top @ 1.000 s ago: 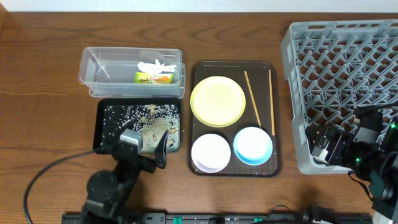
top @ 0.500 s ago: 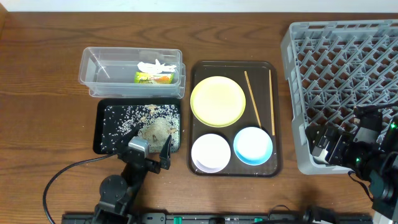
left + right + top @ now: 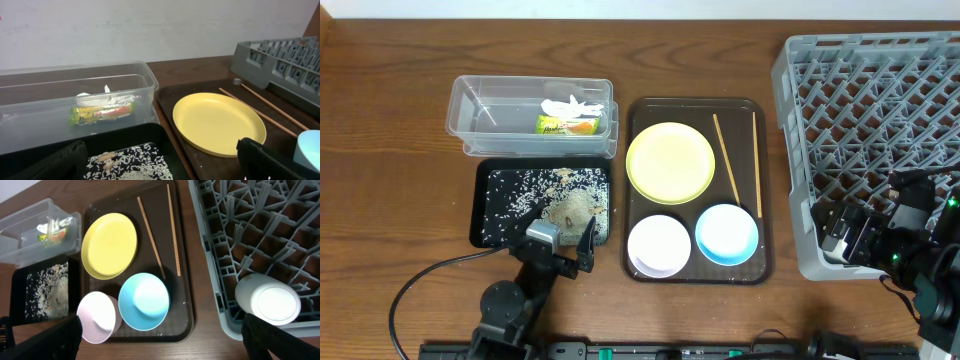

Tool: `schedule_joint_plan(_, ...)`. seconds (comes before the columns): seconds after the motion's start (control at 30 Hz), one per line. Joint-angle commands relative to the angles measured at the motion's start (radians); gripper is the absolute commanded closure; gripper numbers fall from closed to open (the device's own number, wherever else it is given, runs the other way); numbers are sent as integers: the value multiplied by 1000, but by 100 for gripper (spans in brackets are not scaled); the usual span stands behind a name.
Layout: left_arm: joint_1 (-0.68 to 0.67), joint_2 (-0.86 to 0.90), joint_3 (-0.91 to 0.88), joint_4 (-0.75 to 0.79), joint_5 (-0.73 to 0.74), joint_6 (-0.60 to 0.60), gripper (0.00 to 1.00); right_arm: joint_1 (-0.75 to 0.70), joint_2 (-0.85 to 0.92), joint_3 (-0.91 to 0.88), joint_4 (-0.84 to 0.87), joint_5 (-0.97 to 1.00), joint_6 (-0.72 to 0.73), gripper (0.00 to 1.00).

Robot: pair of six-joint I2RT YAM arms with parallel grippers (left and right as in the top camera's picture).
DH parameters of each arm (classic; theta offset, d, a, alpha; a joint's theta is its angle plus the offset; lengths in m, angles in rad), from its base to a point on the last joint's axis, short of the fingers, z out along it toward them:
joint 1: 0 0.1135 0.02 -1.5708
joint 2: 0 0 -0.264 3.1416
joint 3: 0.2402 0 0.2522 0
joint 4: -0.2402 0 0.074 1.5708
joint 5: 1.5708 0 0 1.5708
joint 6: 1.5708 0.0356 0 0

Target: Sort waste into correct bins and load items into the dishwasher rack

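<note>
Waste sorting looks done: wrapper (image 3: 567, 124) and paper bits (image 3: 570, 104) are in the clear tub (image 3: 490, 118), and rice (image 3: 525, 190) is spread in the black tray (image 3: 483, 232). Loading looks barely begun: plate (image 3: 670, 162), white bowl (image 3: 659, 245), blue bowl (image 3: 727, 234) and both chopsticks (image 3: 725, 157) lie on the brown tray (image 3: 695, 103), beside the rack (image 3: 880, 100), not in it. One white round item (image 3: 267, 299) sits in the rack's near left corner; can't tell what it is. Left claw (image 3: 565, 246) is released and empty, low over the desk (image 3: 390, 150) at the black tray's near right corner, aimed toward tub and plate. Right claw (image 3: 845, 238) is released too, fingers wide apart, nothing held, above the rack's near left corner, looking down on the brown tray. Next up, I'd guess: dishes into the rack.
</note>
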Motion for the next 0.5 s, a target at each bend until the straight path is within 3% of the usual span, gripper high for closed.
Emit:
schedule_joint_plan(0.0, 0, -5, -16, -35, 11, 6, 3, -7, 2, 8, 0, 2, -3, 1)
schedule_joint_plan(0.13, 0, -5, -16, -35, 11, 6, 3, -7, 2, 8, 0, -2, 2, 1)
schedule_joint_plan(0.3, 0, -5, -16, -35, 11, 6, 3, -7, 2, 8, 57, -140, 234, 1)
schedule_joint_plan(0.4, 0, -5, -16, -35, 11, 6, 3, 31, 11, 6, 129, -320, 209, 5)
schedule_joint_plan(0.47, 0, -5, -16, -35, 11, 6, 3, 94, 19, 6, 137, -324, 195, 8)
